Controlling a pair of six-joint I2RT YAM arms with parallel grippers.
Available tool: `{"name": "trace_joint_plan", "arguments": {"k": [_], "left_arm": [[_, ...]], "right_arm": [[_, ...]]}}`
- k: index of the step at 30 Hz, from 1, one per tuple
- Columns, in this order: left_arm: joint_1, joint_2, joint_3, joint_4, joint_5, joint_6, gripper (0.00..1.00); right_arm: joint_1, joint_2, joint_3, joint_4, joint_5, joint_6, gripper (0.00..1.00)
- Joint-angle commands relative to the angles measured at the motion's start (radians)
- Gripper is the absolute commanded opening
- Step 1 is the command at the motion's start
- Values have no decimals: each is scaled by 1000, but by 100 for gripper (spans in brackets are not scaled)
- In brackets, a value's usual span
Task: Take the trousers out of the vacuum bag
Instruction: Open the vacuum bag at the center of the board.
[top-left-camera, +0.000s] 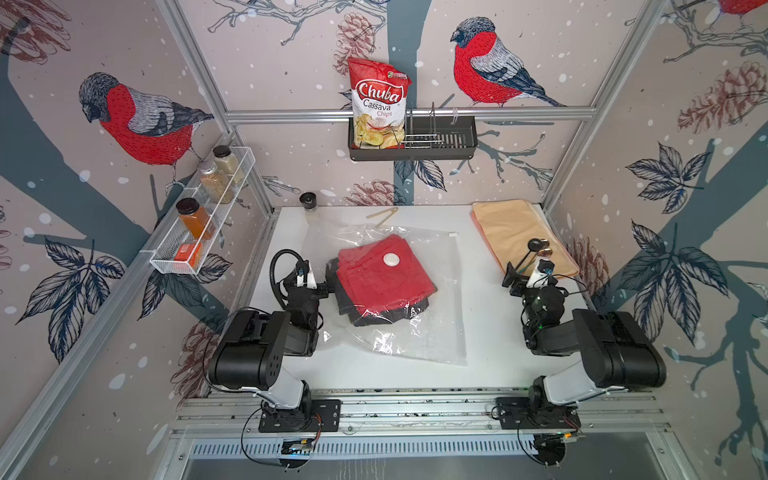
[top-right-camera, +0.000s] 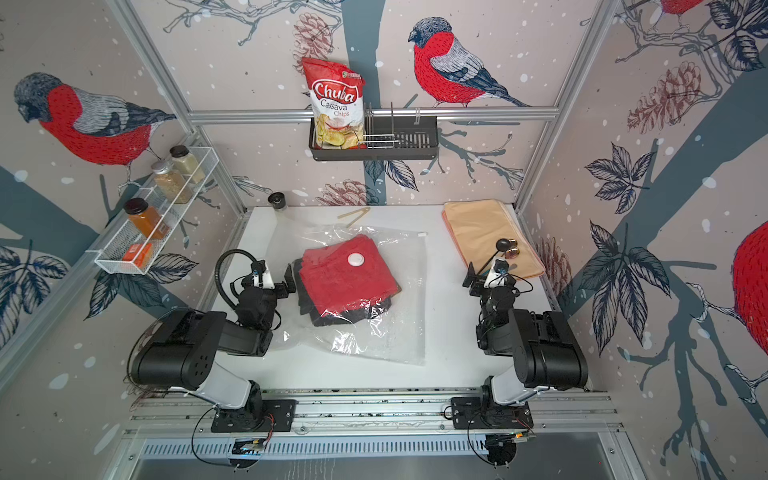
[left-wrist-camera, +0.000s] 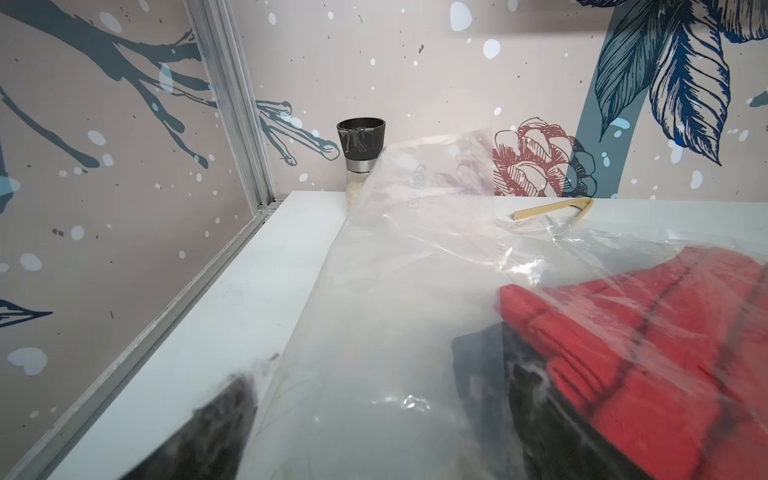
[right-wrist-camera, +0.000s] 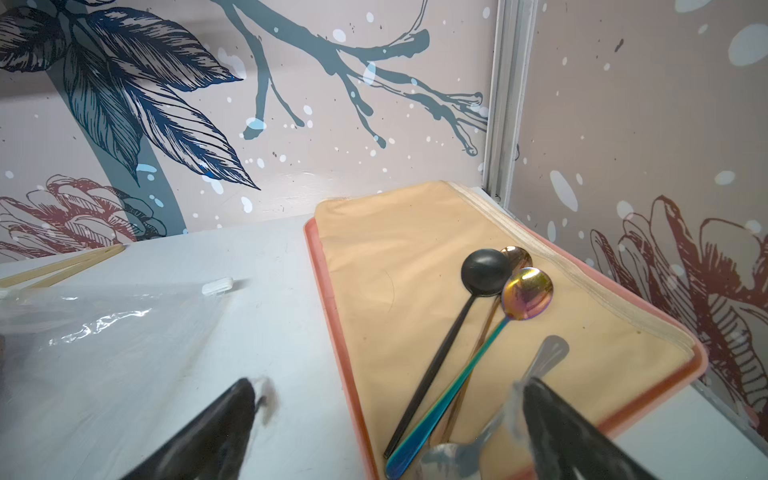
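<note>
The clear vacuum bag (top-left-camera: 419, 328) lies flat in the middle of the white table, its round white valve (top-left-camera: 391, 260) on top and its white zip slider (top-left-camera: 453, 235) at the far right corner. Inside it are folded red trousers (top-left-camera: 384, 286) stacked on black trousers (top-left-camera: 361, 318). My left gripper (top-left-camera: 309, 282) stands open at the bag's left edge; in the left wrist view the plastic film (left-wrist-camera: 374, 332) runs between its fingers, with the red trousers (left-wrist-camera: 623, 353) beside one of them. My right gripper (top-left-camera: 528, 272) is open at the right, straddling the near edge of the peach mat (right-wrist-camera: 395, 257), holding nothing.
Several spoons (right-wrist-camera: 486, 272) lie on the peach mat (top-left-camera: 511, 232), a silver one (right-wrist-camera: 544, 357) next to a right finger. Wooden tongs (top-left-camera: 382, 216) and a grinder (top-left-camera: 308, 201) stand at the back. A chips bag (top-left-camera: 378, 104) sits in a wall basket; a spice rack (top-left-camera: 199, 216) hangs on the left wall.
</note>
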Motion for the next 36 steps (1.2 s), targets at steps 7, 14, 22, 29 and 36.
{"name": "trace_joint_plan", "arguments": {"k": [7,14,22,29,36], "left_arm": [[5,-2,1,19,7,11,98],[9,-1,9,4,13,5,98],[17,-1,12,-4,22,-1,97],[11,-50,6,-30,-5,-1,97],[-26,-190,47,-205,-59,25,97]], "right_arm": [[0,-2,0,10,-9,13,100],[1,-1,1,10,-10,13,100],[2,-2,1,7,-8,13,100],[-16,-40,-11,2,2,40,100],[10,-106,26,-119,48,19,100]]}}
